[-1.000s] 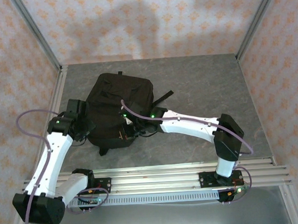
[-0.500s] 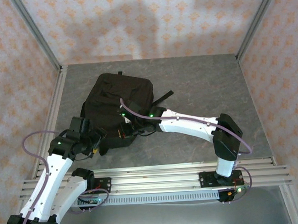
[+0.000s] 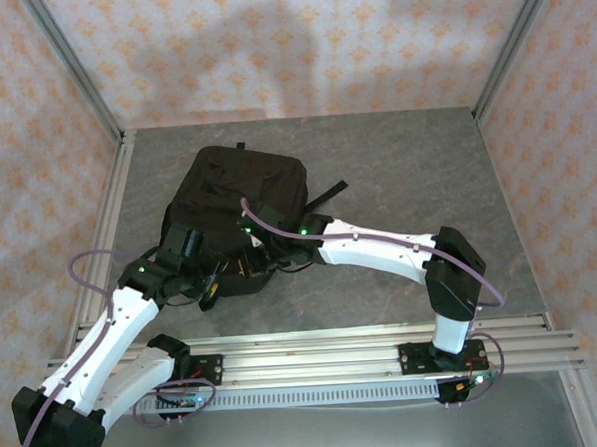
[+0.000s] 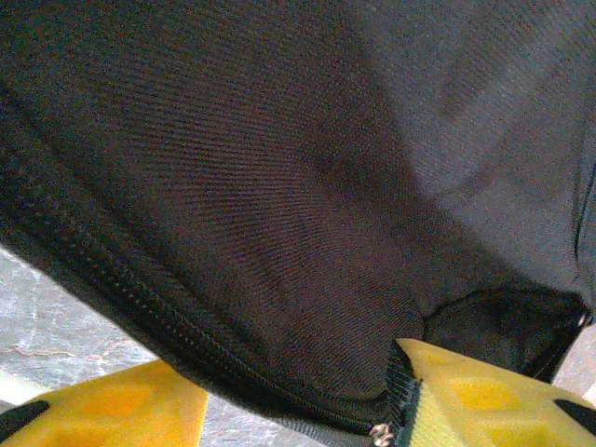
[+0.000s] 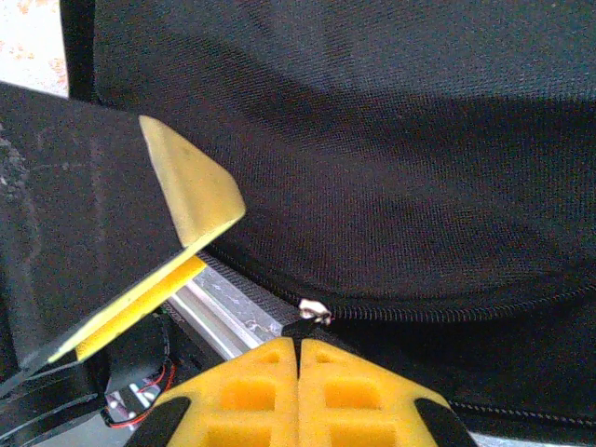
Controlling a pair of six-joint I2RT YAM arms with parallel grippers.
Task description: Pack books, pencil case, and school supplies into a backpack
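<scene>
As it seems, right gripper (image 5: 300,346) pinches backpack (image 5: 400,177).

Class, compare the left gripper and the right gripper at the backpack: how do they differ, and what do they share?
The left gripper has its jaws apart, with a fold of the backpack between them; the right gripper has its jaws pressed together. The right gripper's tips sit just below a silver zip pull; the left gripper straddles a stitched zip edge. Both are yellow and sit at the backpack's zip.
</scene>
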